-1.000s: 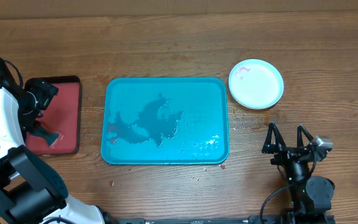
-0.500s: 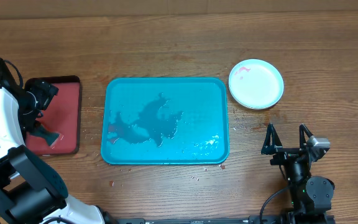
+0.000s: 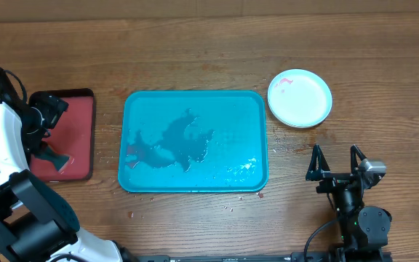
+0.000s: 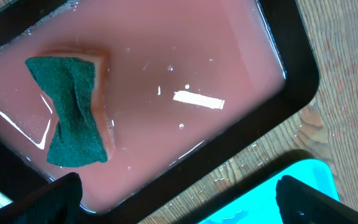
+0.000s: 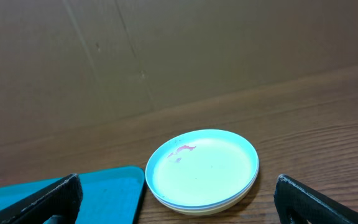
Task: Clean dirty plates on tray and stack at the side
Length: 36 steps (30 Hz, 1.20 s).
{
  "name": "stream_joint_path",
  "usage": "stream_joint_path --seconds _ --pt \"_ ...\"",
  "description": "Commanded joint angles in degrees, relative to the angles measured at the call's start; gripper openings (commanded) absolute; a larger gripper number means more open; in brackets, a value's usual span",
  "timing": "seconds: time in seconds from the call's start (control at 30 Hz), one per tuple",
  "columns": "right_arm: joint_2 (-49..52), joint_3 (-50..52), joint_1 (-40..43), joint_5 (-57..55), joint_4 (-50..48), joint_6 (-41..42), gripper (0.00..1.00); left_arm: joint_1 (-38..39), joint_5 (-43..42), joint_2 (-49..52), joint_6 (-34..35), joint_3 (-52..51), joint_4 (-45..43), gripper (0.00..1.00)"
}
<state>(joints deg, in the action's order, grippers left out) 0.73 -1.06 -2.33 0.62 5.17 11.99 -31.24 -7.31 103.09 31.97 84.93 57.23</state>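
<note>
The right hand is held low over the bench, its two fingers spread wide apart, and nothing is gripped between them. The plates are seen straight ahead of this hand and well apart from it, stacked on the bench. A light blue rim is shown on the top plate, a paler rim can be made out beneath it, and the number in the stack cannot be told. A red smear is carried on the white centre of the top plate. The tray lies ahead and to the left of the right hand, just beside the plates. Its floor is wetted, and a dark puddle is spread across it.

The left hand is held above the pink-red tray, with its fingers likewise set wide apart and nothing held. A green sponge is seen below this hand, nearer one finger, lying in cloudy pink liquid. A corner of the teal tray shows beside the other finger.
</note>
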Motion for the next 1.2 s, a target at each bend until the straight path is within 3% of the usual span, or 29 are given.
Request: stream_joint_path --seconds 0.0,0.2,0.47,0.53,0.67,0.83,0.9,1.0,1.17 --pt "-0.6 0.6 0.2 -0.6 -0.4 -0.3 1.00 -0.2 0.0 -1.0 -0.5 1.0 -0.2 1.00" --pt "-0.6 0.6 0.2 -0.6 -0.4 -0.3 1.00 -0.2 6.4 -7.1 -0.5 1.0 -0.1 1.00" --pt "-0.6 0.6 0.2 -0.6 -0.4 -0.3 1.00 1.8 5.6 -21.2 -2.2 0.2 2.1 1.00" --pt "-0.6 0.6 0.2 -0.6 -0.4 -0.3 1.00 5.5 6.1 -25.7 -2.3 -2.2 0.6 1.00" --pt "-0.6 0.6 0.2 -0.6 -0.4 -0.3 1.00 17.9 6.1 -35.4 -6.8 -11.0 -10.4 1.00" --pt "-0.6 0.6 0.2 -0.6 -0.4 -0.3 1.00 33.8 9.4 -48.2 -21.2 -24.2 -24.1 1.00" --pt "-0.6 0.6 0.2 -0.6 -0.4 -0.3 1.00 38.6 11.0 -52.6 -26.0 -27.9 -25.4 1.00" --pt "-0.6 0.6 0.2 -0.6 -0.4 -0.3 1.00 42.5 10.9 -56.2 -27.2 -29.8 -23.2 1.00" --pt "-0.6 0.6 0.2 -0.6 -0.4 -0.3 1.00 42.1 12.1 -58.6 -28.3 -31.1 -21.8 1.00"
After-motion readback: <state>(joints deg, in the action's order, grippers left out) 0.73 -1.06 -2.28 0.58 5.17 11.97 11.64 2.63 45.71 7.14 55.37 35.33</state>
